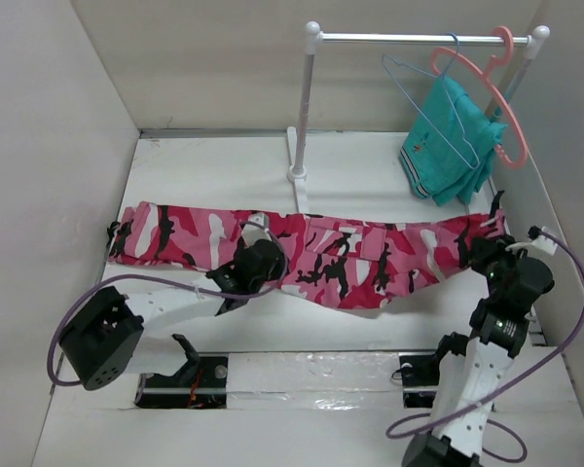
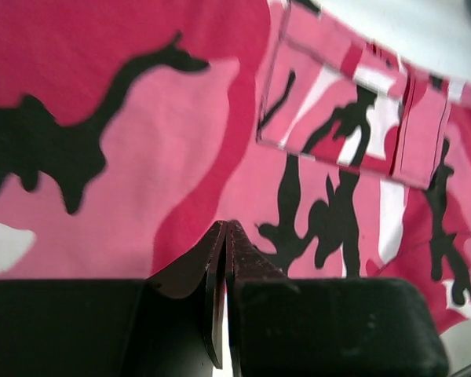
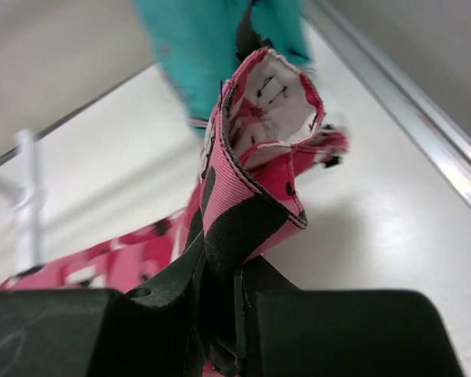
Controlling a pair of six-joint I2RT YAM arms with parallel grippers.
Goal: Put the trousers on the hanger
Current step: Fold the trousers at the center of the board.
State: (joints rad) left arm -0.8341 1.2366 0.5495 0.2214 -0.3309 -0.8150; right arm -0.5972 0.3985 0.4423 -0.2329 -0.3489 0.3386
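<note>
The camouflage trousers (image 1: 370, 255) lie stretched across the table from left to right. My left gripper (image 1: 256, 261) is shut with its tips (image 2: 228, 229) on or just over the flat cloth (image 2: 141, 141) near a pocket; nothing shows between the jaws. My right gripper (image 1: 491, 255) is shut on a folded edge of the trousers (image 3: 251, 188) at their right end and lifts it off the table. The light-blue wire hanger (image 1: 430, 97) hangs empty on the rail at the back right, apart from both grippers.
A white rack with rail (image 1: 409, 39) and post (image 1: 302, 117) stands at the back. A salmon-pink hanger (image 1: 496, 92) on it carries a teal garment (image 1: 448, 146), which also shows in the right wrist view (image 3: 212, 55). White walls enclose the table.
</note>
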